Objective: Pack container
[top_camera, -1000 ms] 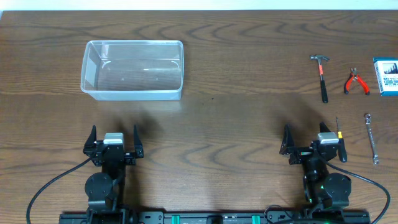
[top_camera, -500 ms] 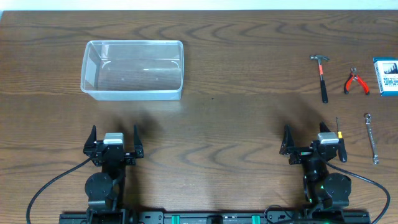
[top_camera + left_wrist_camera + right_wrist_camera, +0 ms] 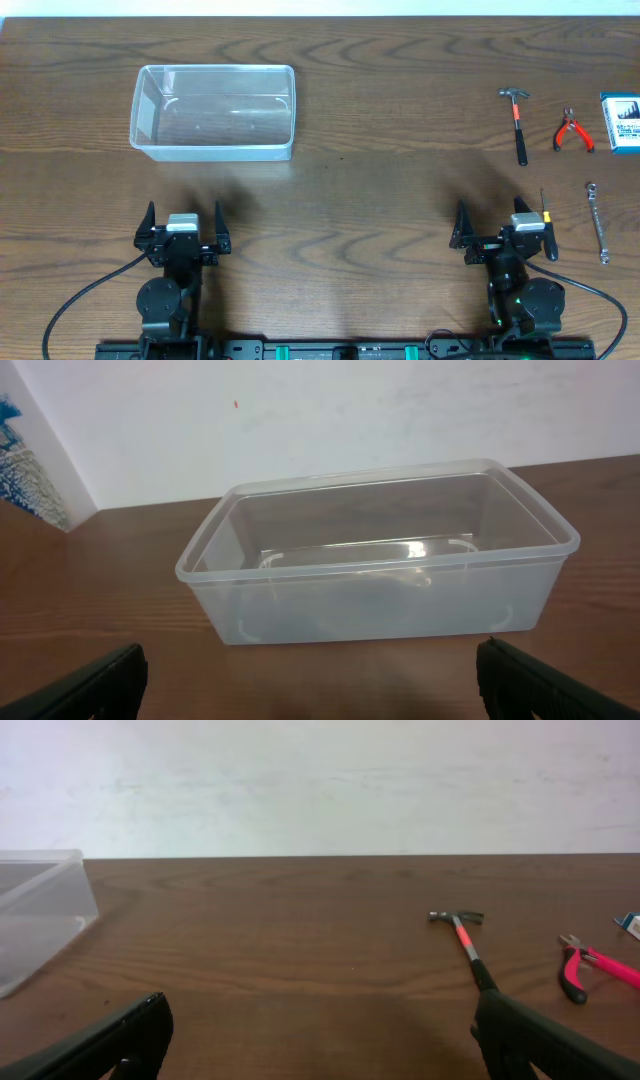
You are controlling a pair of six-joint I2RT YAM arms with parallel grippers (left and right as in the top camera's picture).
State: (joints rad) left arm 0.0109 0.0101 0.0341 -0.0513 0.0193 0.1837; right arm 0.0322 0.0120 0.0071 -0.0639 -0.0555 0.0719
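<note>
Brown wood-grain table point(image 3: 380, 60) is stretching across the scene, with a white wall rising behind it in the wrist views. The container point(image 3: 213, 112) is sitting upright on the far left part of the table, straight ahead of the left gripper point(image 3: 184, 212), whose jaws are standing wide apart. The right gripper point(image 3: 500, 215) is hovering near the front edge, also spread open. A hammer point(image 3: 518, 125), red-handled pliers point(image 3: 573, 132), a blue-and-white box point(image 3: 622, 124) and a wrench point(image 3: 598, 222) are lying at the right side, well apart from the container.
</note>
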